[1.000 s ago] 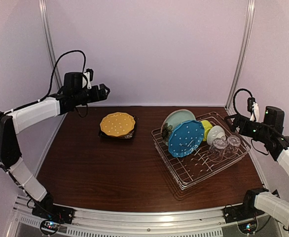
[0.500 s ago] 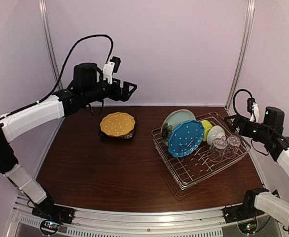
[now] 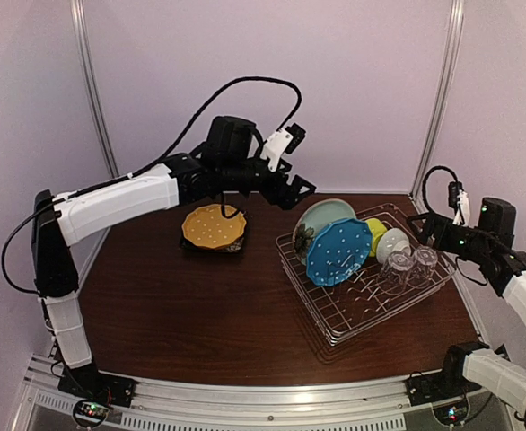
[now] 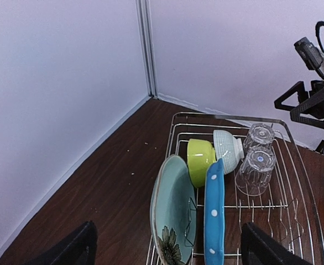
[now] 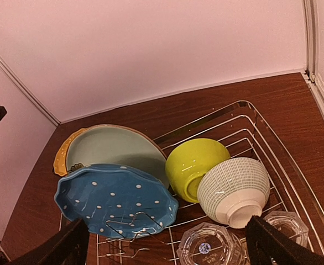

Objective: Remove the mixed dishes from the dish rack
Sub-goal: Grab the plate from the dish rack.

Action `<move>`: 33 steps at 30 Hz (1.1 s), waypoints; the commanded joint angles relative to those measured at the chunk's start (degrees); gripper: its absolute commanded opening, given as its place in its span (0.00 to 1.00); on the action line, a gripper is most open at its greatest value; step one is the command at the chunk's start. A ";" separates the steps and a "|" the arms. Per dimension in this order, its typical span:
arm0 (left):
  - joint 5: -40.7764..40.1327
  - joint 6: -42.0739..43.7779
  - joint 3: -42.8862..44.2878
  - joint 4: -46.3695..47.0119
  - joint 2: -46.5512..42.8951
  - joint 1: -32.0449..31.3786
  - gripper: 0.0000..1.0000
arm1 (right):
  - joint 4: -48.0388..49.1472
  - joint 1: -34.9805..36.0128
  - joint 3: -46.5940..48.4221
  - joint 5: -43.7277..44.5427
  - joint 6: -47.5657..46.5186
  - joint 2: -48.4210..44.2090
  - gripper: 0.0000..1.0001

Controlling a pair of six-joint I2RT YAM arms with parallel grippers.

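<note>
Broadly, the dark wooden table carries the dish rack on its right half, set at an angle. The left arm reaches high across the table, and the left gripper hangs above the rack's far left end with its fingers spread wide and nothing between them. The right gripper hovers just past the rack's right side, likewise spread and holding nothing.

An orange dotted plate lies flat on the table well left of the rack, with a dark edge showing beneath it. In the rack, the pale teal plate and the blue dotted plate stand on edge side by side. Behind them the yellow-green bowl and the white bowl lie tipped on their sides, touching. Two clear glasses sit upside down beside the bowls.
</note>
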 commanded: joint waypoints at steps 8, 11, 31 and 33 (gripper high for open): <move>-1.09 4.25 10.98 -8.82 13.63 -4.12 0.84 | 0.78 -0.09 -1.90 -0.60 -0.21 -0.59 1.00; -0.29 4.40 12.47 -9.79 15.89 -4.47 0.81 | 0.95 -0.08 -2.12 -0.48 -0.19 -0.55 1.00; 1.98 2.21 19.32 -12.53 24.83 -4.71 0.52 | 1.38 -0.08 -1.75 -0.05 -0.14 0.17 1.00; 2.13 0.17 19.84 -12.57 25.46 -4.69 0.48 | 1.40 -0.11 -1.70 0.02 -0.04 0.17 1.00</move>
